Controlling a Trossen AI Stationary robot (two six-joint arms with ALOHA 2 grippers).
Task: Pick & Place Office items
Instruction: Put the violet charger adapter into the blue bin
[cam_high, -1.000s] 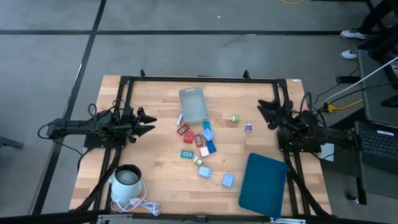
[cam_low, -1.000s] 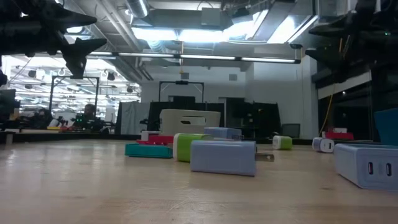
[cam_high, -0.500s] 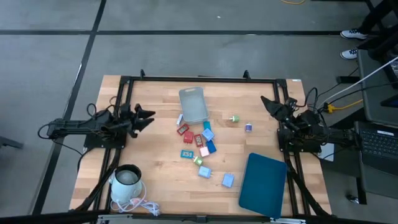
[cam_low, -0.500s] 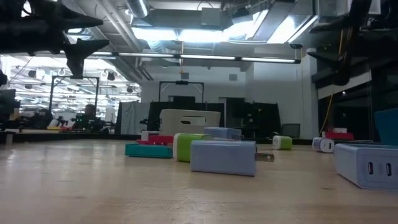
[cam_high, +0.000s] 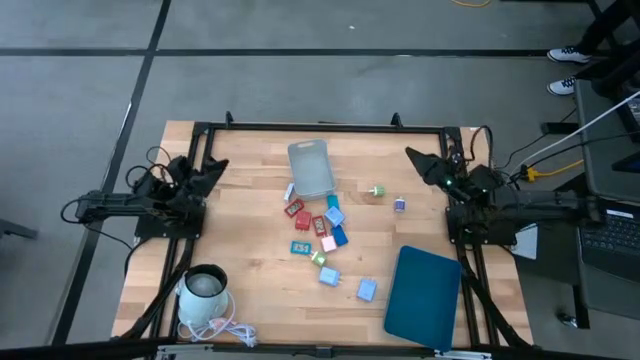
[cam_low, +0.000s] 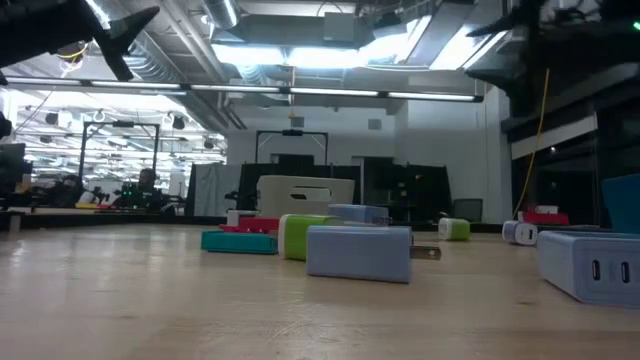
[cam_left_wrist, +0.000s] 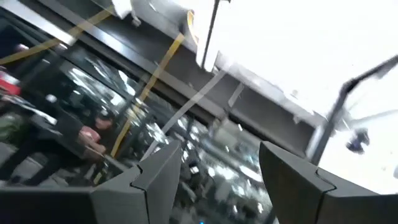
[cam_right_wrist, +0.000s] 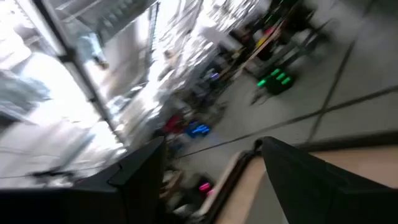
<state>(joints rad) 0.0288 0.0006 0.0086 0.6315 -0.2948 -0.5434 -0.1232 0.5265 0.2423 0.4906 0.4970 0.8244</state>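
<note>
The office items (cam_high: 322, 232) lie scattered mid-table: red, blue, light blue, teal, pink and green pieces, flat on the wood. Two light blue blocks (cam_high: 366, 290) sit nearer the near edge, and a green piece (cam_high: 377, 190) and a small pale one (cam_high: 400, 204) lie apart to the right. In the low view a light blue block (cam_low: 358, 251) stands in front. My left gripper (cam_high: 207, 170) hangs open and raised near the left edge, far from the items; its wrist view (cam_left_wrist: 221, 168) shows only the room. My right gripper (cam_high: 418, 163) is open and raised at the right side.
A translucent grey bin (cam_high: 310, 168) stands beyond the cluster toward the far edge. A dark-teal tray (cam_high: 422, 295) lies at the near right corner. A white pot with a cord (cam_high: 205, 290) sits at the near left corner. A black frame (cam_high: 320, 127) borders the table.
My left gripper has drawn back toward the table's left and far edges, rising and tipping upward. My right gripper has also risen and tipped up, shifting slightly toward the far edge. The items have stayed where they were.
</note>
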